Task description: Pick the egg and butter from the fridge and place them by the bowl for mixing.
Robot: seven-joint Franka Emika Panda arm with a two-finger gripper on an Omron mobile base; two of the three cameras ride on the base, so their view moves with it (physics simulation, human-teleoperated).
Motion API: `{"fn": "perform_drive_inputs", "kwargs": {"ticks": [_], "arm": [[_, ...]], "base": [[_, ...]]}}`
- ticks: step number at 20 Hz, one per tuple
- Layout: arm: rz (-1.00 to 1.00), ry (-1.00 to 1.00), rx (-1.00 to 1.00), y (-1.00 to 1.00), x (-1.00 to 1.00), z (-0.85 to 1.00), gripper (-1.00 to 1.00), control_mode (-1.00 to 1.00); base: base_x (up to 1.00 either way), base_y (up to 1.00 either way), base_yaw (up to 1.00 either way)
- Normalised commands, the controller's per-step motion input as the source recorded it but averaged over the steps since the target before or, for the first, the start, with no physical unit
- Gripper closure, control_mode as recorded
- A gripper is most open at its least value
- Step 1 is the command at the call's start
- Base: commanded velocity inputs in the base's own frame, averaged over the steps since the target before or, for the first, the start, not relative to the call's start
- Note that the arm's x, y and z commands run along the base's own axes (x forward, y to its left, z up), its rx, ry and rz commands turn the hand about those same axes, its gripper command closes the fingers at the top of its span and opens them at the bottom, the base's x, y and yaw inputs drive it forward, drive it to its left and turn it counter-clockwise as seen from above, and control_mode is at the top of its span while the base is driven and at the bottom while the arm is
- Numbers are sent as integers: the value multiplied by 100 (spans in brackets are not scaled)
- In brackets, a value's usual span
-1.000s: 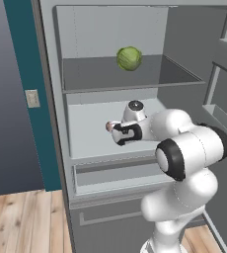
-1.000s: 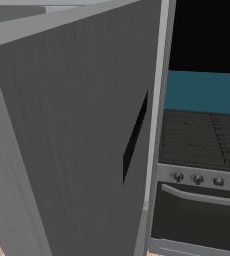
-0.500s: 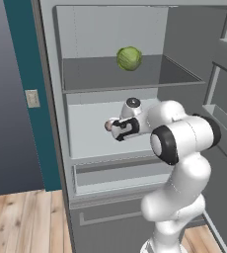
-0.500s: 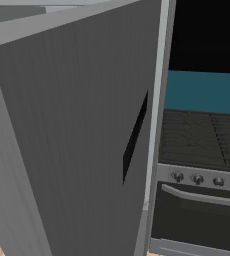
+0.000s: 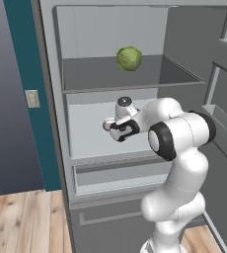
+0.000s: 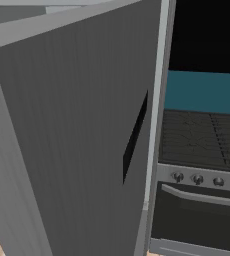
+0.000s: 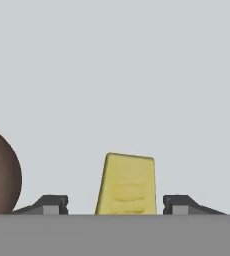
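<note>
The fridge (image 5: 86, 143) stands open, and my arm reaches onto its middle shelf. In the hand view the butter (image 7: 126, 184), a small yellow block, stands upright between my two fingertips. A wider gap shows on its left side and a narrow one on its right. My gripper (image 7: 116, 205) is open around it, not touching. The egg (image 7: 1, 172), a reddish-brown ball, lies just left of the left finger (image 7: 49, 204). From the left base view the egg (image 5: 107, 125) peeks out beside my gripper (image 5: 117, 130). The bowl is out of view.
A green cabbage (image 5: 129, 58) sits on the shelf above. Drawers (image 5: 115, 173) lie below my arm. The open fridge door (image 5: 224, 99) stands to the right; its grey outer face (image 6: 77, 145) blocks the right base view, with a stove (image 6: 202, 145) beyond.
The elbow has swung left and the hand has pushed a little deeper onto the shelf. The cabbage has not moved.
</note>
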Motion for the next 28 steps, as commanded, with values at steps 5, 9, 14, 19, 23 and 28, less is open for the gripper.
{"fn": "perform_drive_inputs", "kwargs": {"ticks": [5,9,14,19,23,28], "arm": [[0,0,0,0,0,0,100,-100],[0,-9,0,0,-15,33,100,-100],[0,-19,0,12,-82,73,100,-100],[-5,-4,2,13,-100,62,100,-100],[-8,0,11,0,-100,70,100,-100],[-7,2,9,0,-100,66,100,-100]], "base": [[0,0,0],[0,0,0],[0,0,0],[0,0,0],[0,0,0],[0,0,0]]}}
